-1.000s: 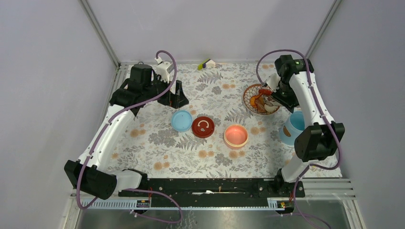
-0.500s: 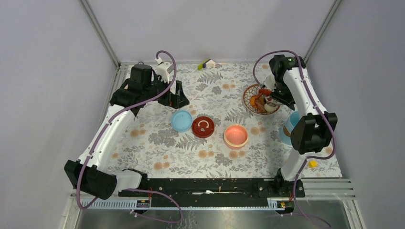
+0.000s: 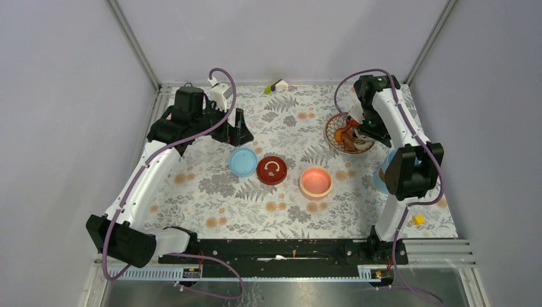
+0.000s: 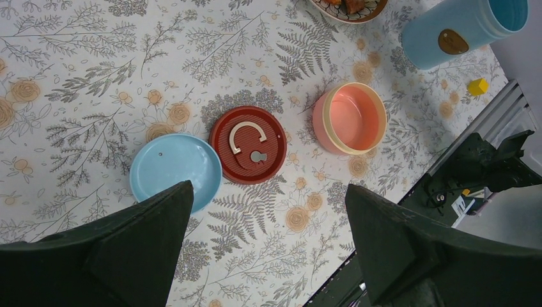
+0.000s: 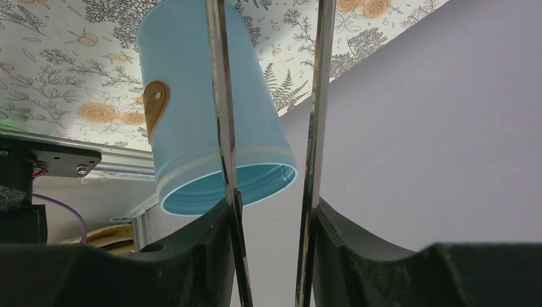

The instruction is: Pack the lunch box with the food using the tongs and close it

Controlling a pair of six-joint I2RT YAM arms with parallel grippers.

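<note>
The tongs (image 5: 220,96) run as two thin metal arms up the right wrist view, with my right gripper (image 5: 273,208) shut on them, one arm pressed by each finger. From above, that gripper (image 3: 362,131) hangs over the patterned dish's right side, where the food (image 3: 348,134) lies. The lunch box stands in parts: pink bowl (image 3: 316,181), light-blue disc (image 3: 243,162), and light-blue shell (image 5: 198,109) with its brown strap, mostly behind the right arm from above. My left gripper (image 4: 268,187) is open and holds nothing, high over the table's back left.
A dark red lid (image 3: 271,170) lies between the disc and the pink bowl. A small yellow cube (image 3: 418,219) sits near the right front edge. A small block (image 3: 276,85) rests at the back edge. The patterned dish (image 3: 331,128) is back right.
The right arm has swung left, carrying the tongs further over the dish and uncovering the yellow cube. The left arm has not moved.
</note>
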